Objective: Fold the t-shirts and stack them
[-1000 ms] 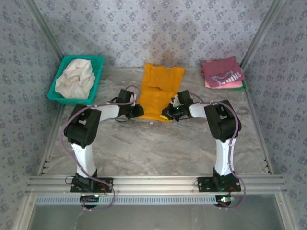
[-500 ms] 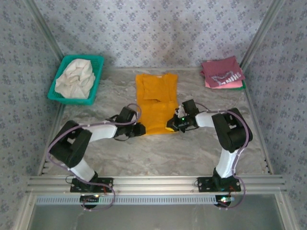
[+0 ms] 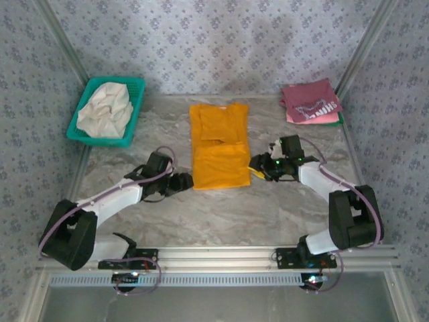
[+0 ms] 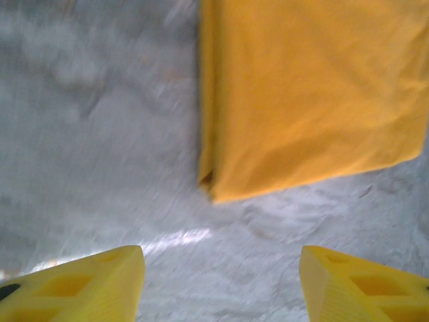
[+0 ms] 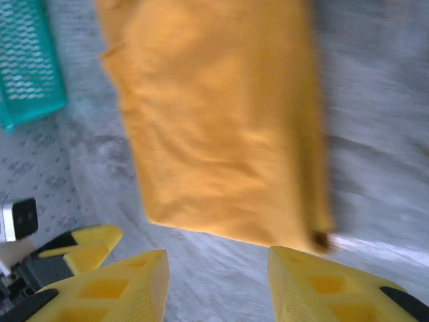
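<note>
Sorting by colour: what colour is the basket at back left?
The basket is teal, clearest in the top external view.

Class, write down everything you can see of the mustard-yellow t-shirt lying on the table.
The mustard-yellow cotton-looking t-shirt lies flat at the middle of the grey marbled table, folded into a narrow rectangle with a sleeve flap across its far half. Its near corners show doubled layers and soft wrinkles. Only the table touches it: the left gripper and right gripper sit open beside its near corners, apart from the cloth.
</note>
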Robot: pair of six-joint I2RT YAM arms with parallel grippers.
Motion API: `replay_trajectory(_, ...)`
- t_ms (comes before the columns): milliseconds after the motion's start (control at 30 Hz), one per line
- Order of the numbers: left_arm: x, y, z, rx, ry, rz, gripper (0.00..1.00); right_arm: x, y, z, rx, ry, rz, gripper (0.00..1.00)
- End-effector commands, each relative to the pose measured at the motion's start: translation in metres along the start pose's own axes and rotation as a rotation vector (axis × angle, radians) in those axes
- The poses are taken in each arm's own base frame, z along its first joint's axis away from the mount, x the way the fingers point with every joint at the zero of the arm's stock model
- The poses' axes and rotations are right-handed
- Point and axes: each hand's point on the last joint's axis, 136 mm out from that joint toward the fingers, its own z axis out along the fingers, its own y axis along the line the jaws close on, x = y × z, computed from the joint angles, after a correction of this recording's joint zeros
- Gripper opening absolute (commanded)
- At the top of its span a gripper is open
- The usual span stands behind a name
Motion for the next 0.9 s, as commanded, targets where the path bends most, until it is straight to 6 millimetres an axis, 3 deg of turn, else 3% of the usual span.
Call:
replay_trajectory(0, 0.009, -0.002, 0.007, 0.092, 0.051, -0.051, 0.63, 0.020, -0.026, 0.007, 0.034, 0.081, 0.080, 0.47)
replay_trajectory(200, 0.005, -0.010, 0.023, 0.142, 0.079, -0.034, 0.61, 0.015, -0.026, 0.022, 0.002, 0.112, 0.093, 0.49)
replay_trajectory(500, -0.007, -0.013, 0.043, 0.167, 0.080, -0.039, 0.60, 0.024, -0.025, 0.042, -0.014, 0.159, 0.087, 0.49)
replay_trajectory(600, -0.014, -0.026, 0.040, 0.196, 0.081, -0.033, 0.54, 0.026, -0.023, 0.046, -0.022, 0.169, 0.091, 0.47)
replay_trajectory(733, -0.018, -0.040, 0.026, 0.172, 0.068, 0.005, 0.54, 0.022, -0.022, 0.045, -0.018, 0.146, 0.085, 0.44)
replay_trajectory(867, -0.016, -0.039, 0.014, 0.138, 0.066, 0.007, 0.54, 0.019, -0.023, 0.049, -0.017, 0.142, 0.089, 0.47)
